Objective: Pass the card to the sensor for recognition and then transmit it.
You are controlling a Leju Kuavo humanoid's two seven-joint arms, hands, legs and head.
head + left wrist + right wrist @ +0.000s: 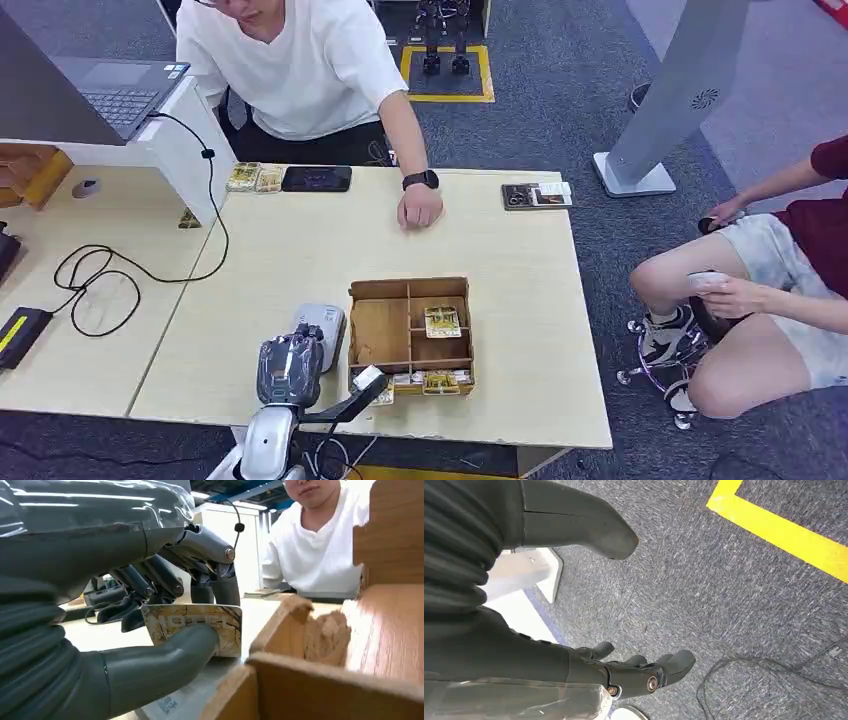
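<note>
Table [300, 260] of pale wood spans your head view, with a person in a white shirt [300, 60] seated at its far side, one hand [418, 208] resting on the top. Nearer you sits a wooden compartment box [411, 335]; a card lies in its middle cell and more cards line its front row. Just left of the box you see the white sensor [325, 322], and your left hand [290, 368] hovers right at it. In the left wrist view that hand pinches the card [192, 626] between thumb [165, 662] and fingers [150, 580], the card standing on edge beside the box wall. Your right hand [624, 672] hangs over grey carpet [734, 605], fingers apart, holding nothing.
</note>
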